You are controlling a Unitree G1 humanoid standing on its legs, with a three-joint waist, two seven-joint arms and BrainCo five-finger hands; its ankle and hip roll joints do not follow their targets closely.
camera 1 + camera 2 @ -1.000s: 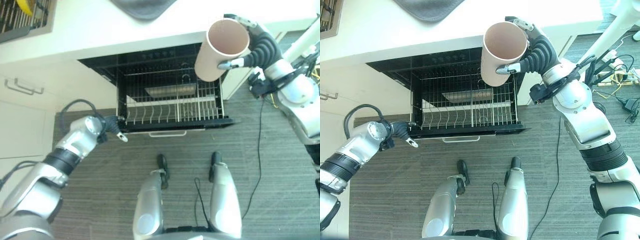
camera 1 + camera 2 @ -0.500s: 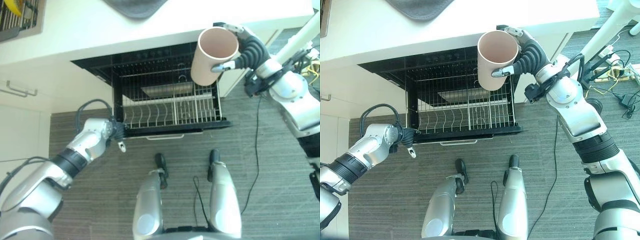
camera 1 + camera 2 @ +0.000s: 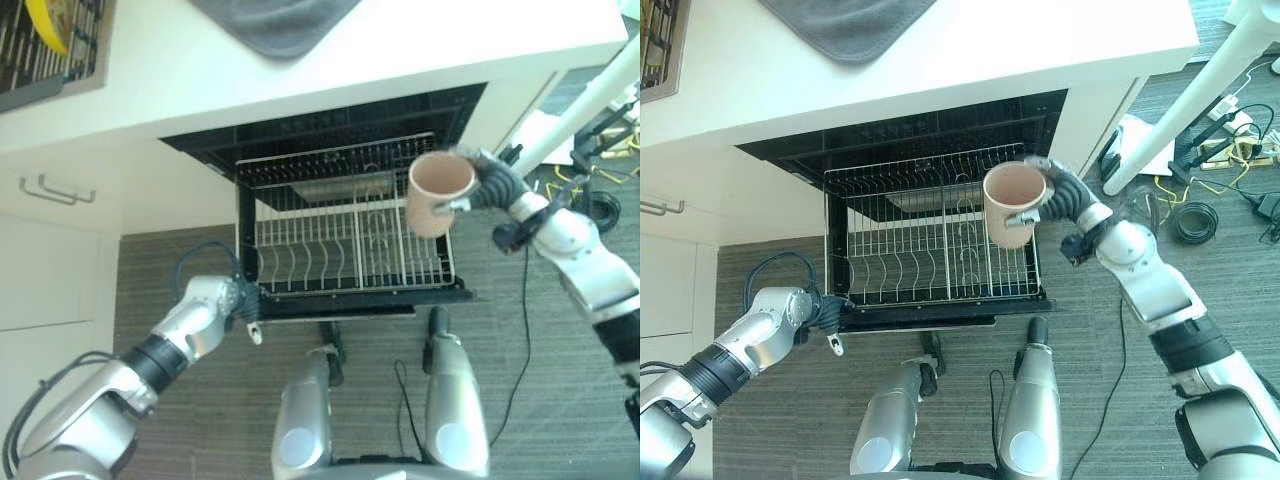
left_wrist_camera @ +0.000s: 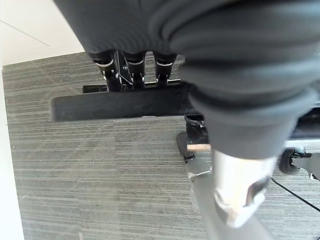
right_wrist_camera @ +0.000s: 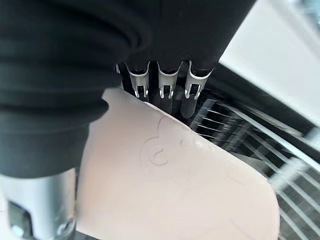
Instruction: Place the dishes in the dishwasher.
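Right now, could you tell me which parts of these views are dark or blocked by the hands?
Left eye view: the dishwasher cavity lies in shade under the bright counter. Right wrist view: the right hand's cover and the pink cup block most of the rack. Left wrist view: the left hand's cover hides much.

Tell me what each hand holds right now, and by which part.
The right hand holds the pink cup around its side wall, near the rim. The left hand rests open against the dishwasher rack at its front left corner.

Pale pink cup (image 3: 1012,204) (mouth up) held over dishwasher rack (image 3: 900,250).
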